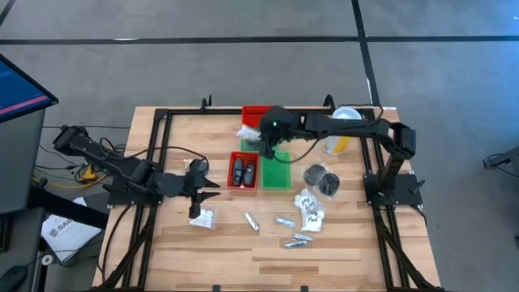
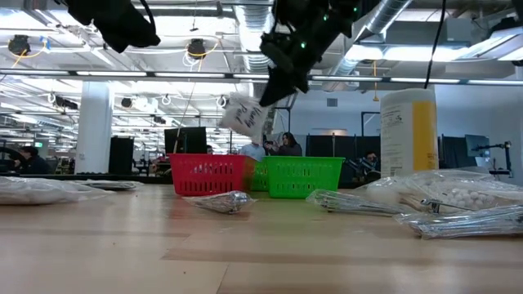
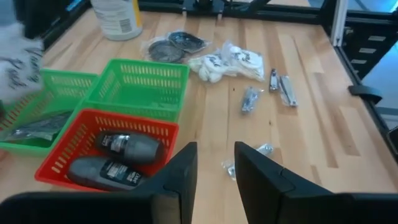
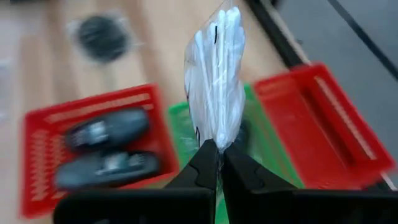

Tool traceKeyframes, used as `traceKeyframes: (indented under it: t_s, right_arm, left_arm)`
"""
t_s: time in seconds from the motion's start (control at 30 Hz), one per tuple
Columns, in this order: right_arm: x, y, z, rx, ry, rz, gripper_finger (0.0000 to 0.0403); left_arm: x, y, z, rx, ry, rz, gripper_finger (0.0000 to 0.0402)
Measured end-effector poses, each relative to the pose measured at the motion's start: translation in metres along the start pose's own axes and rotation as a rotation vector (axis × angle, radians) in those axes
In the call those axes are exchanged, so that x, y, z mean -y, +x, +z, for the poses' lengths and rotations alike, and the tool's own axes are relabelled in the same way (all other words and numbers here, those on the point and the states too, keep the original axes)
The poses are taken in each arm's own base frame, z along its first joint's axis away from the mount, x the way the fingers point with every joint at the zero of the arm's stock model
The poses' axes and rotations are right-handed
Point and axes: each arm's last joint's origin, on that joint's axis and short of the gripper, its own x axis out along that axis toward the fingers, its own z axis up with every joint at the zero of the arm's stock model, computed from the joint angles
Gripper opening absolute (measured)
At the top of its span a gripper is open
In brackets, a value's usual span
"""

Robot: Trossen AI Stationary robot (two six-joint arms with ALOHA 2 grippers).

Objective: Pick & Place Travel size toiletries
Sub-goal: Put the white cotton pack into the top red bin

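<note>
My right gripper [image 1: 268, 134] hangs above the trays, shut on a white crinkly sachet [image 4: 215, 74], which shows over the green tray [image 4: 249, 134] and beside the far red tray [image 4: 323, 118]. The near red tray [image 1: 243, 172] holds two dark grey bottles [image 3: 118, 158]. My left gripper [image 3: 214, 163] is partly open and raised over the table's left part, next to a sachet [image 1: 203, 217]. More sachets [image 1: 312, 207], dark round tins [image 1: 322, 180] and silvery tubes [image 1: 284, 221] lie flat on the wood. My right gripper pinches the white sachet by one edge [image 4: 216, 142] between its two fingers. In the low view the sachet [image 2: 245, 116] hangs tilted beside and below the fingers, lifted clear above the trays.
A tall yellow canister with a white lid [image 1: 340, 134] stands at the table's far right, behind the tins. Two green trays [image 3: 140, 84] sit side by side next to the red ones. Black frame rails [image 1: 154, 146] border the table. People show in the room beyond.
</note>
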Motion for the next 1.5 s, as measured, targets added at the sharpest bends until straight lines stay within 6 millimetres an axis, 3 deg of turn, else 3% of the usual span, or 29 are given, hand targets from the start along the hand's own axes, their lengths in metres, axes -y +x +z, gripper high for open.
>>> traceKeyframes:
  t_s: [0.23,0.5,0.87,1.2,1.5]
  right_arm:
    - [0.051,0.005,-0.008,-0.038,0.23,-0.088,0.0]
    - [0.082,0.009,-0.012,-0.04,0.39,-0.128,0.0]
    - [0.098,0.048,-0.028,-0.088,0.481,-0.144,0.0]
    - [0.106,0.046,-0.029,-0.085,0.535,-0.132,0.0]
    - [0.108,0.069,-0.043,-0.146,0.545,-0.138,0.0036]
  left_arm:
    - [0.003,0.008,-0.001,-0.01,0.008,0.016,0.0097]
    - [0.005,0.013,-0.003,-0.02,0.015,0.019,0.0095]
    - [0.005,0.013,-0.001,0.001,0.01,0.05,0.0095]
    - [0.005,0.013,-0.001,0.008,0.006,0.049,0.0095]
    - [0.005,0.013,0.0,0.015,0.003,0.046,0.0095]
